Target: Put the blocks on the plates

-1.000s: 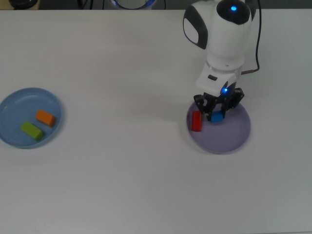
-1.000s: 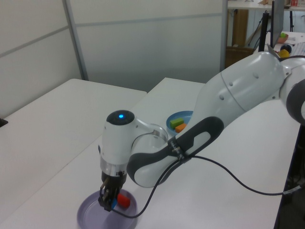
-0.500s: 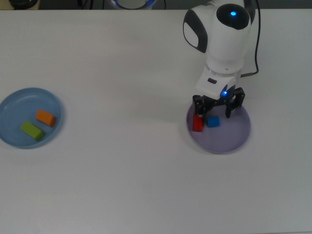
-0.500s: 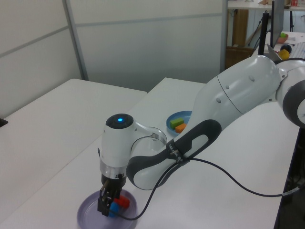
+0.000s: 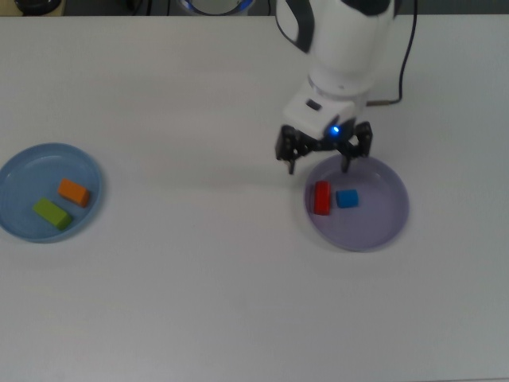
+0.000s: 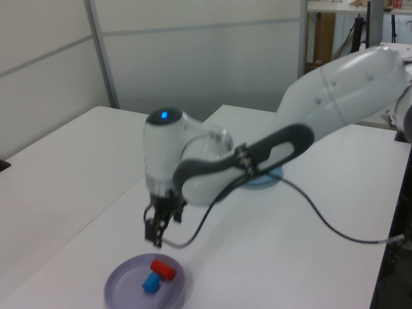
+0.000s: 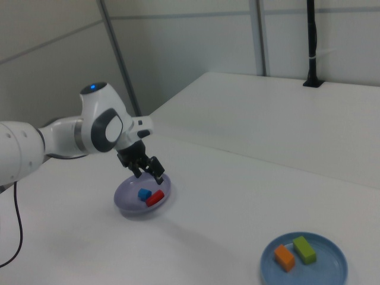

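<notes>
Lavender round plastic plate point(image 5: 374, 219) holding red cylinder block point(image 5: 321, 197) beside small blue cube point(image 5: 347, 199); light blue plate point(image 5: 16, 171) near the desk's point(image 5: 199, 302) opposite edge holding green point(image 5: 52, 213) and orange point(image 5: 74, 192) rectangular blocks. Hand point(image 5: 324, 156) open, empty, above the lavender rim. Blocks likely light, rigid, best pinched across flat sides. Plenty of bare desk around.

Two plates sit well apart on the desk point(image 5: 199, 278). In the top view, one plate point(image 5: 20, 227) lies at the top view's left edge and holds two rectangular blocks, one block point(image 5: 74, 192) just above and right of the other point(image 5: 52, 213). The second plate point(image 5: 382, 227) lies toward the top view's right and holds a cylinder block point(image 5: 321, 197) with a small cube point(image 5: 347, 199) just beside it on the right. The tool point(image 5: 321, 156) hangs above this plate's upper left rim, apart from both blocks.
</notes>
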